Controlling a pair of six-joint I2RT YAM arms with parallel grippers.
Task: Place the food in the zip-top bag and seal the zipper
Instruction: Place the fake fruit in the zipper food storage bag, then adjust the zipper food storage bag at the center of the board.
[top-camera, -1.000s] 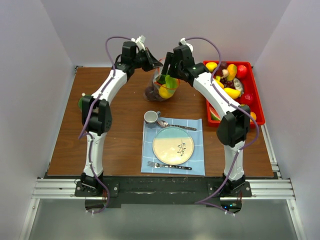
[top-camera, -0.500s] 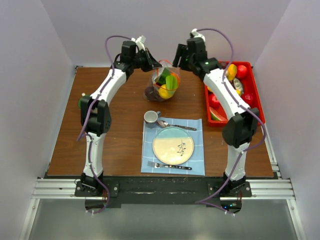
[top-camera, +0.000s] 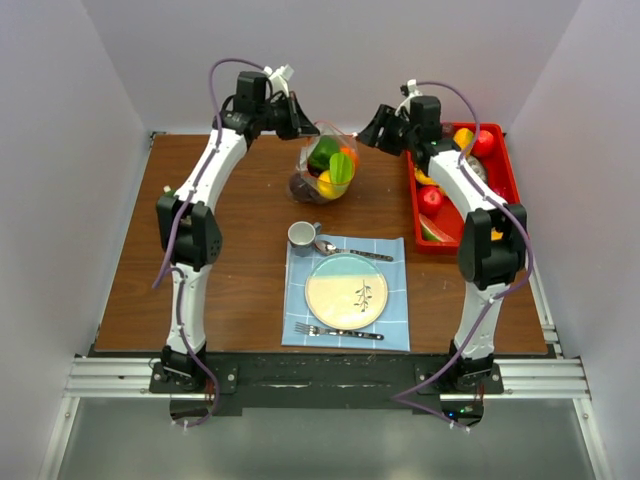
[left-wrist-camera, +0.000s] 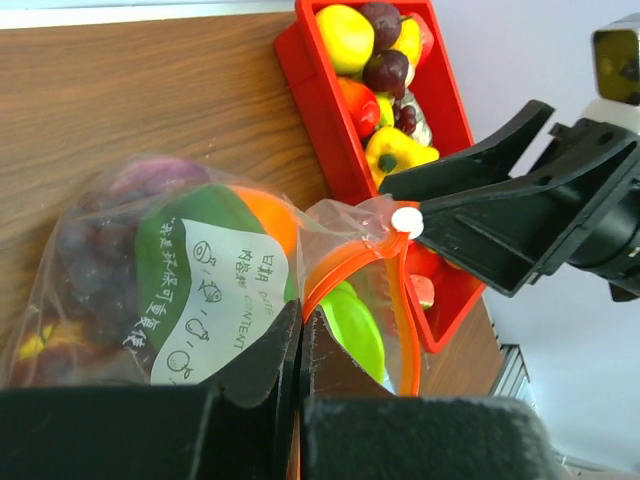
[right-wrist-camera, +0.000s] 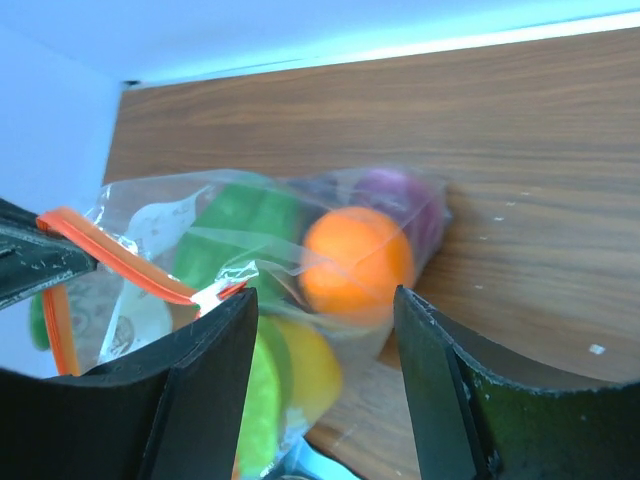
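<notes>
We pinch the zip-top bag (left-wrist-camera: 225, 290) by its zipper (left-wrist-camera: 340, 272) with the left gripper (left-wrist-camera: 300, 335) — the right gripper (right-wrist-camera: 320, 300) gapes, empty, with the bag just ahead.

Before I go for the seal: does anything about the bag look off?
Nothing looks spilled or torn. The zip-top bag is held up by the left gripper alone, pinched at its rim, with the zipper gaping and a green piece near the mouth. More food sits in the red tray.
</notes>
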